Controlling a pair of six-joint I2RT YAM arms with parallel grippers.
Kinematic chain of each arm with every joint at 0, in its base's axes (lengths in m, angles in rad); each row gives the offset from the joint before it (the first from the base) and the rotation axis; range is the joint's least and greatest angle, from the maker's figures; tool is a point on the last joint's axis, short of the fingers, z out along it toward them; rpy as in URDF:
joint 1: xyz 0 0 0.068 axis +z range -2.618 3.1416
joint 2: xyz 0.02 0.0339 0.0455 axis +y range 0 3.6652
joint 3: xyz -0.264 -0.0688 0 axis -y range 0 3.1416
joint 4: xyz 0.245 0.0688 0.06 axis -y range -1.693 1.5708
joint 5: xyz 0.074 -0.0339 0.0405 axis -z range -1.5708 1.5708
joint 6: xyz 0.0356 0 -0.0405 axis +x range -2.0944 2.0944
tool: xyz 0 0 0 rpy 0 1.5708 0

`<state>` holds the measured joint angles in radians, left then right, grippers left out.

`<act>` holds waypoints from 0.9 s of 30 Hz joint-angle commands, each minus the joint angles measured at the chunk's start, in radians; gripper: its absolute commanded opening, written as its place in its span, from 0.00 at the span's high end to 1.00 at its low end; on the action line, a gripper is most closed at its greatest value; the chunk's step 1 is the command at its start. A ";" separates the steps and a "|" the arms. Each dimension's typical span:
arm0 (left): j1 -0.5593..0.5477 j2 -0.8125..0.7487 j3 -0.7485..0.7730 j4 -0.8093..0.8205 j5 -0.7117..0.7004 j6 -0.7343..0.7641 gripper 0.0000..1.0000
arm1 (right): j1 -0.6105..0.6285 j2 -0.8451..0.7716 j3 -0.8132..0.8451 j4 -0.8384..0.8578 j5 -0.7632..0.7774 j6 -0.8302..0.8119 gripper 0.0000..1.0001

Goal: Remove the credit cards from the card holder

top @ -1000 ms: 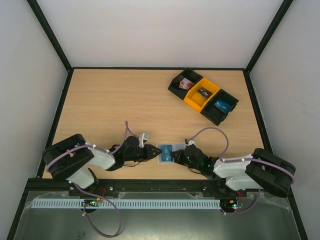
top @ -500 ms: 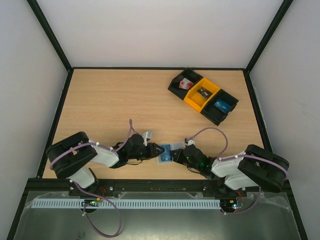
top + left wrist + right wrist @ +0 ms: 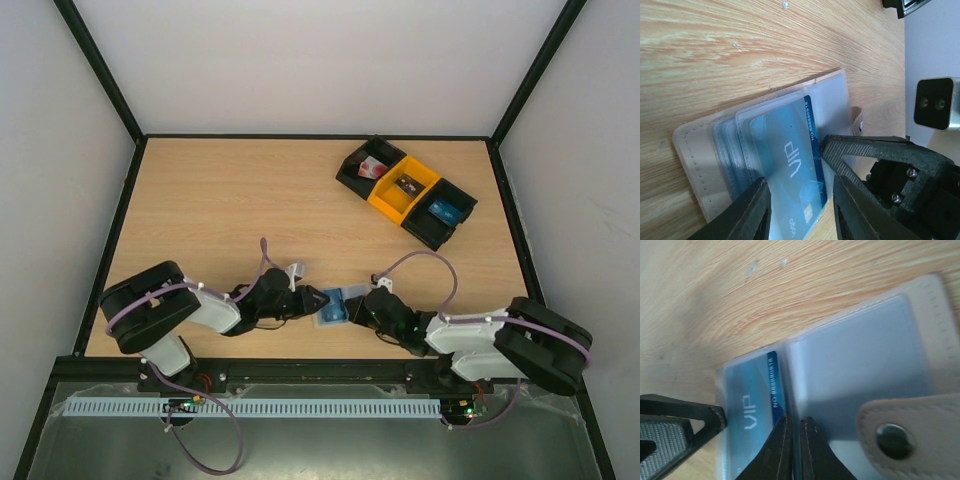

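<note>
The card holder (image 3: 340,305) lies open on the table near the front edge, between my two grippers. It is a pale translucent sleeve (image 3: 705,165) with a snap tab (image 3: 900,432). A blue credit card (image 3: 785,155) marked VIP sits in one pocket, its end sticking out towards my left gripper (image 3: 800,187). That gripper is open, one finger on each side of the card's end. My right gripper (image 3: 795,422) is shut on the holder's plastic beside the card (image 3: 752,405). In the top view the left gripper (image 3: 310,303) and right gripper (image 3: 357,312) face each other.
A row of three bins stands at the back right: a black one (image 3: 352,172) with a red-and-white item, a yellow one (image 3: 392,200) with a small dark item, and a black one (image 3: 428,230) holding a blue card (image 3: 443,210). The table's front edge lies just in front of the grippers.
My left gripper has moved right onto the holder's left end and opened wider. The right gripper has stayed shut on the holder, barely shifting.
</note>
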<state>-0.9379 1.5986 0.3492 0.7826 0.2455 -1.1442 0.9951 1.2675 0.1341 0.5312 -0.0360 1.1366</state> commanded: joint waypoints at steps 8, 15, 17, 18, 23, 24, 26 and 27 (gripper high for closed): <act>-0.004 0.043 -0.015 -0.037 -0.046 0.012 0.62 | -0.002 -0.165 0.102 -0.372 0.058 -0.140 0.88; -0.004 0.040 -0.016 -0.045 -0.049 0.015 0.62 | -0.003 -0.110 0.105 -0.287 -0.012 -0.141 0.82; -0.005 0.038 -0.018 -0.045 -0.051 0.015 0.62 | -0.004 -0.089 0.104 -0.270 -0.020 -0.136 0.80; -0.006 0.037 -0.017 -0.046 -0.051 0.016 0.62 | -0.003 -0.079 0.106 -0.261 -0.025 -0.135 0.80; -0.005 0.035 -0.017 -0.055 -0.054 0.022 0.62 | -0.003 -0.038 0.106 -0.221 -0.050 -0.131 0.77; -0.005 0.035 -0.016 -0.057 -0.055 0.023 0.62 | -0.003 -0.034 0.105 -0.221 -0.050 -0.130 0.77; -0.006 0.035 -0.016 -0.059 -0.057 0.025 0.62 | -0.003 -0.024 0.102 -0.224 -0.047 -0.127 0.77; -0.006 0.035 -0.015 -0.060 -0.057 0.024 0.62 | -0.002 -0.020 0.103 -0.234 -0.042 -0.126 0.77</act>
<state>-0.9394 1.6161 0.3489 0.8124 0.2256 -1.1435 0.9939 1.2217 0.2317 0.3080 -0.0731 1.0096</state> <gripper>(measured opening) 0.377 0.230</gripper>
